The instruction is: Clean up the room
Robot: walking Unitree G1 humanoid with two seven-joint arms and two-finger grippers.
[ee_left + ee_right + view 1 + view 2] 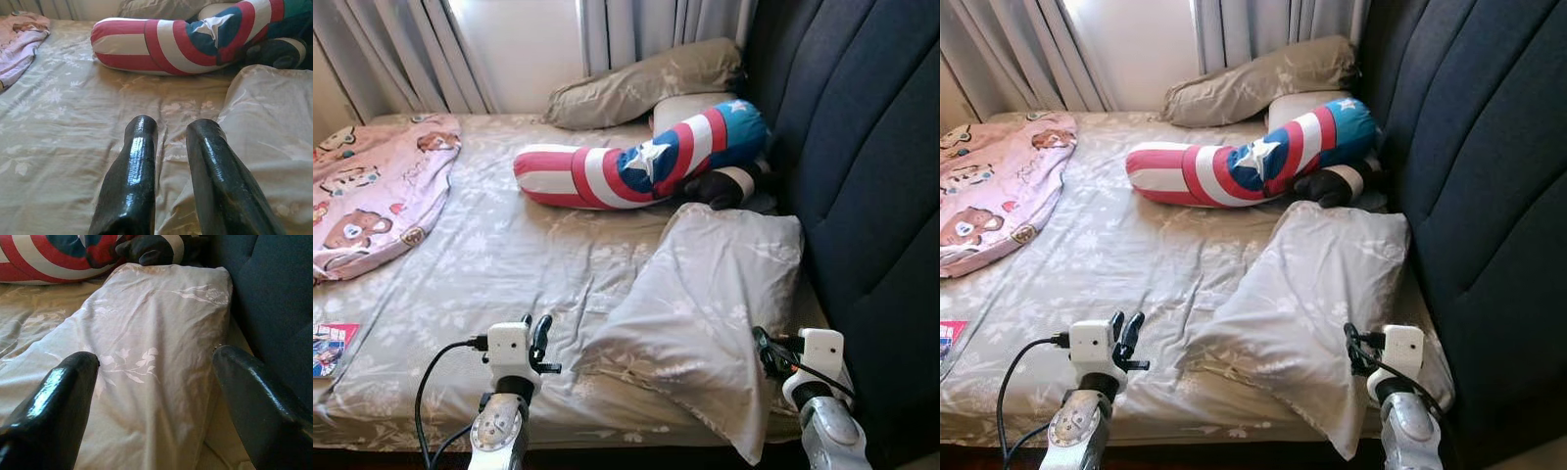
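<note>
Grey pillow (pixel 705 304) lies askew on bed (pixel 499 264), near corner hanging off front edge, far end by headboard (pixel 871 166). Right gripper (pixel 156 396) spread wide, holding nothing, aimed at pillow's near end. Left gripper (pixel 171 161) nearly closed, empty, over sheet just beside pillow. Judgement: pinch near corner deep w/ right, support w/ left, lift clear of striped bolster (pixel 636 162).
</note>
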